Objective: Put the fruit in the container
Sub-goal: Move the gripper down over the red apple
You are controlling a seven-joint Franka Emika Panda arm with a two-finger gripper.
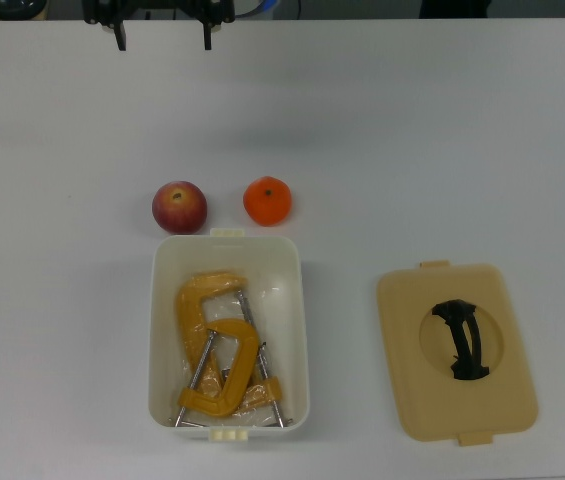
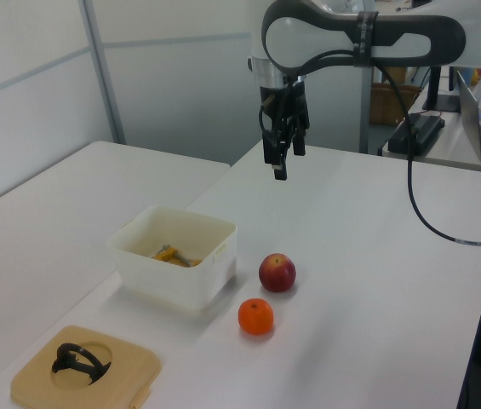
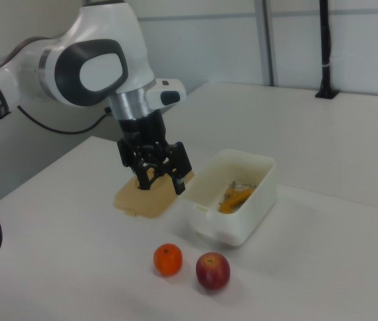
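White Tub, Two Fruits, Tool Waiting Above

White plastic container [image 1: 230,250] is sitting open on the pale surface [image 1: 442,130], already holding yellow metal clamps [image 1: 218,345]. Red apple [image 1: 179,207] and orange [image 1: 267,200] are resting side by side just beyond one short end of the tub, near each other but not touching; in the top view the apple is lying to the left. Tan lid [image 1: 457,350] with black handle is lying flat, apart from the tub. Tool [image 3: 160,178] is hanging in the air well clear of both fruits, fingers spread wide and holding nothing.

Handling note: neither fruit is yet being grasped. A centred descent over one fruit is looking advisable, closing across its widest girth, since round skins are likely rolling under an off-centre pinch. Release wants to be over the clamps, gently.
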